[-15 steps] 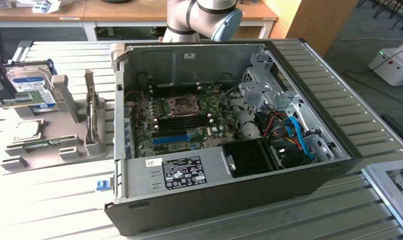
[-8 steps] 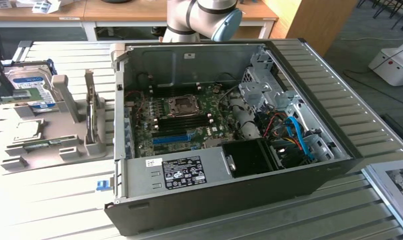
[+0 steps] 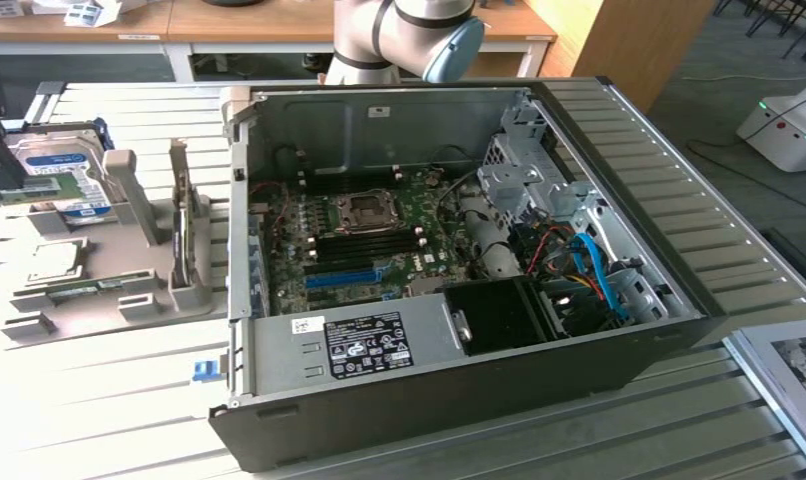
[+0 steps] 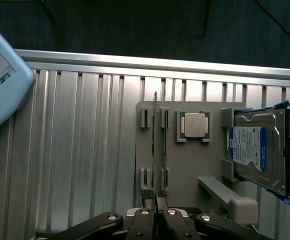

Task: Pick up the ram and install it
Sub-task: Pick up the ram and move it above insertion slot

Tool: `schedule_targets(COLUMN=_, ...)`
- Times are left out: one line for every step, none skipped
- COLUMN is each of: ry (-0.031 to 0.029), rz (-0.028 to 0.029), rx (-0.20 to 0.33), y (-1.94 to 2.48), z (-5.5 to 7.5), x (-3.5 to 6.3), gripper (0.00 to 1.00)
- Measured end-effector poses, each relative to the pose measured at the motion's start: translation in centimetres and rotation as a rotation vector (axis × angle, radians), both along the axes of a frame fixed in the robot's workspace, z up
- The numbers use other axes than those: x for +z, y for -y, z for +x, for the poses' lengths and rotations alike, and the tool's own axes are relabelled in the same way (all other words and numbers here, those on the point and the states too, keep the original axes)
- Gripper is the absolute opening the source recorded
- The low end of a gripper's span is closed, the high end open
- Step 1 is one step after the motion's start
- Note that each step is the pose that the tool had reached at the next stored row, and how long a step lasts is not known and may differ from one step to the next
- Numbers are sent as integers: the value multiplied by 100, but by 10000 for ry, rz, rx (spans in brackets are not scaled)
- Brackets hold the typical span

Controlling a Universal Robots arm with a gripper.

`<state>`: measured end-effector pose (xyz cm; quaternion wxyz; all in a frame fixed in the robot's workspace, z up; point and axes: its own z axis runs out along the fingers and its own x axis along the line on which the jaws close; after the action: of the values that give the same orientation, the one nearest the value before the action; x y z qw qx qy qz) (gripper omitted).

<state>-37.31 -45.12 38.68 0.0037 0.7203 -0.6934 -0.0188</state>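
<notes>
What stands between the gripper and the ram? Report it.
Nothing visible does. In the wrist view the ram runs edge-on straight to the gripper; the processor chip and hard drive lie off to one side.

Bore an open computer case [image 3: 443, 400] and, just beside it, a grey parts holder [image 3: 90, 285], both on ribbed metal table [image 3: 110, 420].

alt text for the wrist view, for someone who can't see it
The gripper lines up with the ram, a thin stick seen edge-on over a grey tray on a ribbed metal table. A processor chip and hard drive sit alongside.
</notes>
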Motion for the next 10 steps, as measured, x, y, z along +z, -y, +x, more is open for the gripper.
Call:
schedule_targets(ry=-1, rz=0, rx=0, y=0, z=0, x=0, gripper=12)
schedule_targets(ry=-1, rz=-1, rx=1, y=0, z=2, x=1, gripper=12)
schedule_targets(ry=-3, rz=-3, rx=2, y=0, z=7, x=2, gripper=12)
schedule_targets(ry=-2, rz=-2, rx=2, y=1, z=13, x=2, gripper=12)
schedule_targets(ry=-1, rz=-1, rx=1, y=1, z=19, x=0, gripper=12)
schedule_targets(ry=-1, rz=-1, rx=0, y=0, z=27, x=1, gripper=12)
schedule_targets(ry=-2, rz=-1, rx=0, y=0, z=37, x=1, gripper=12)
schedule_targets(ry=-1, rz=0, rx=1, y=0, z=45, x=1, gripper=12)
schedule_targets(ry=-1, rz=0, rx=1, y=0, z=55, x=0, gripper=12)
schedule_targets(ry=-1, rz=0, rx=0, y=0, z=64, x=0, gripper=12)
